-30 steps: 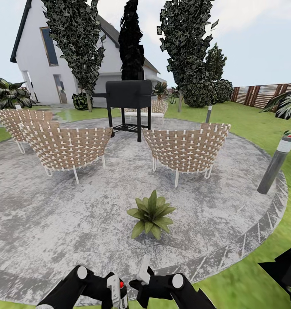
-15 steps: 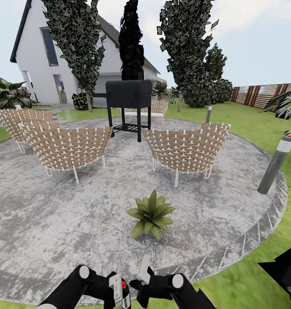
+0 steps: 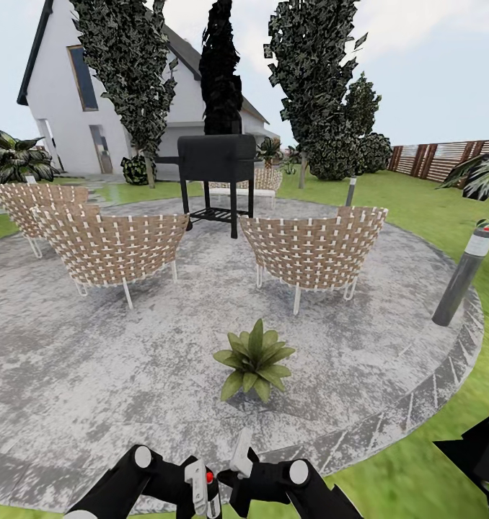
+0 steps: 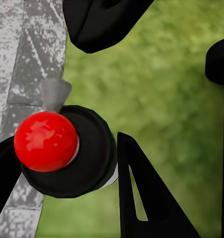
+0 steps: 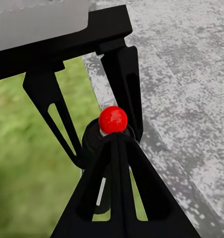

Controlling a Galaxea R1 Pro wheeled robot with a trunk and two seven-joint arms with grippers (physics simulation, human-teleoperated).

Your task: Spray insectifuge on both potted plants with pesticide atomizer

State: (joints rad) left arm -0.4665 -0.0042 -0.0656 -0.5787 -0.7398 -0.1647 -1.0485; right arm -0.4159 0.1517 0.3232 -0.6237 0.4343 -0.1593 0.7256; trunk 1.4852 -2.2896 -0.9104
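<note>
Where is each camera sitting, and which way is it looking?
Head view: on the robot's head, looking forward and down across the stone patio at a potted plant, wicker chairs and a grill; the left gripper and right gripper show at the bottom edge.
Left wrist view: on the left arm, looking along its black fingers onto the pesticide atomizer and the lawn.
Right wrist view: on the right arm, looking past its own fingers at the left gripper clamping the atomizer.
Shared: both wrist views show the red-capped atomizer by the patio's edge.
</note>
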